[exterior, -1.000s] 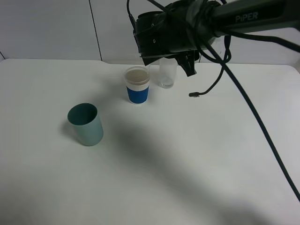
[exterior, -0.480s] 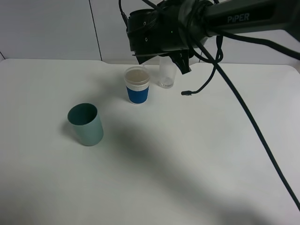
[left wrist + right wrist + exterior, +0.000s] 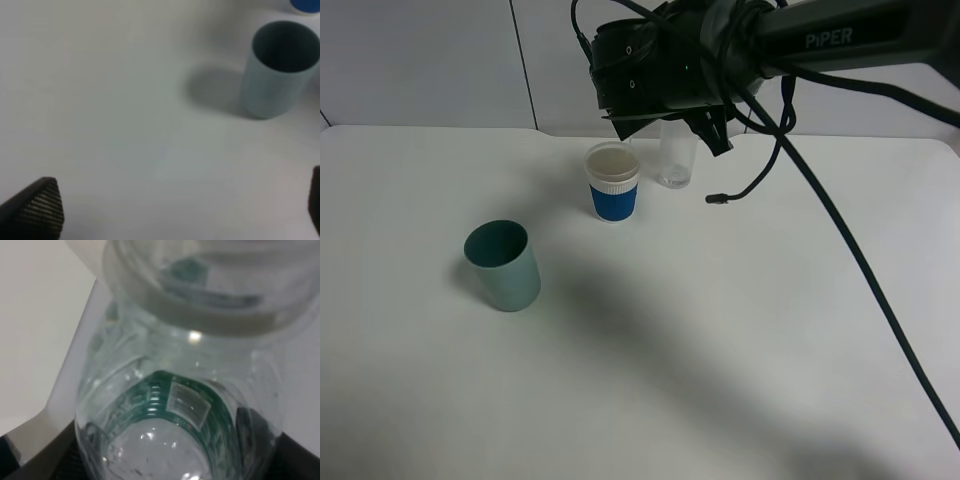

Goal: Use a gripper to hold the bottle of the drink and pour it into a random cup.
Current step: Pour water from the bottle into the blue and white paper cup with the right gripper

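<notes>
The bottle of the drink (image 3: 175,405), clear with a dark green label, fills the right wrist view. My right gripper (image 3: 175,467) is shut on it, with dark fingers (image 3: 300,455) at both sides. In the high view the bottle is hidden behind this gripper's black bulk (image 3: 660,70), which hangs above a blue cup with a white rim (image 3: 613,182) and a clear glass (image 3: 676,155). A teal cup (image 3: 503,265) stands at the left and also shows in the left wrist view (image 3: 280,70). My left gripper (image 3: 175,210) is open over bare table, short of the teal cup.
A white table (image 3: 720,330) spreads under everything, with a white wall behind. A loose black cable (image 3: 716,198) dangles from the right arm to just above the table, right of the glass. The right arm's boom (image 3: 860,35) crosses the upper right.
The right arm with the bottle has shifted a little to the left over the blue cup and glass, then held still. The cups have not moved.
</notes>
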